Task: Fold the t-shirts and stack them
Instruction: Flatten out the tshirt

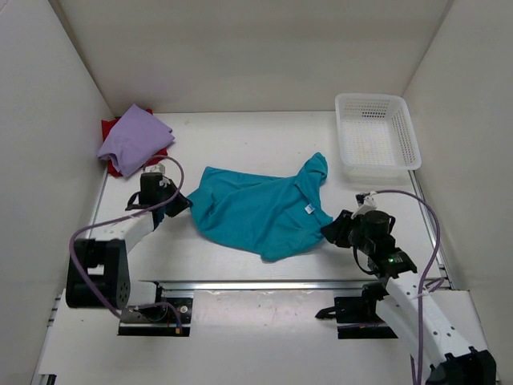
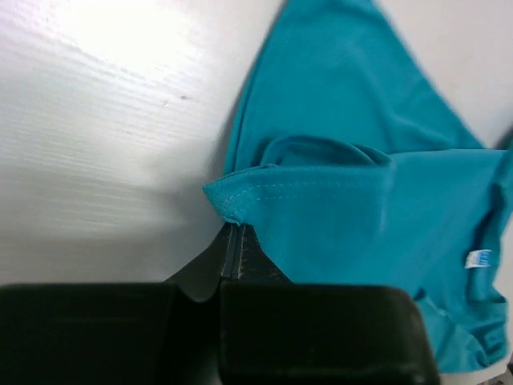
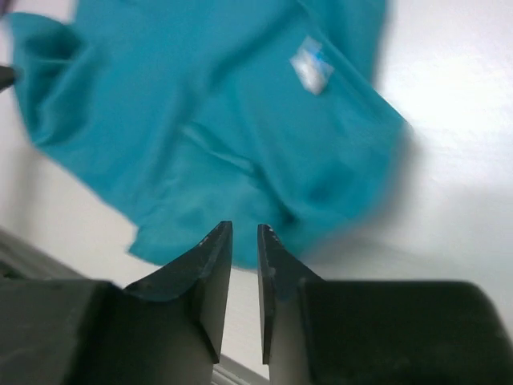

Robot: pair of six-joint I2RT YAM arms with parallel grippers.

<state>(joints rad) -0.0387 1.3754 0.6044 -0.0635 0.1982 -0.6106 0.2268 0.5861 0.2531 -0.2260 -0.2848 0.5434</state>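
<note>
White plastic mesh basket (image 1: 377, 132) far right on white table (image 1: 240, 136), well apart from cloth. Far left corner: lavender t-shirt (image 1: 134, 138), soft, folded, lying atop red t-shirt (image 1: 109, 127). Mid-table: teal t-shirt (image 1: 256, 212) spread out, rumpled, stitched hem, small white neck label (image 1: 309, 209) showing. Left gripper (image 2: 232, 245) clenched on hem corner at shirt's left edge. Right gripper (image 3: 244, 241) just beside shirt's right edge, jaws barely parted, grasping nothing.
</note>
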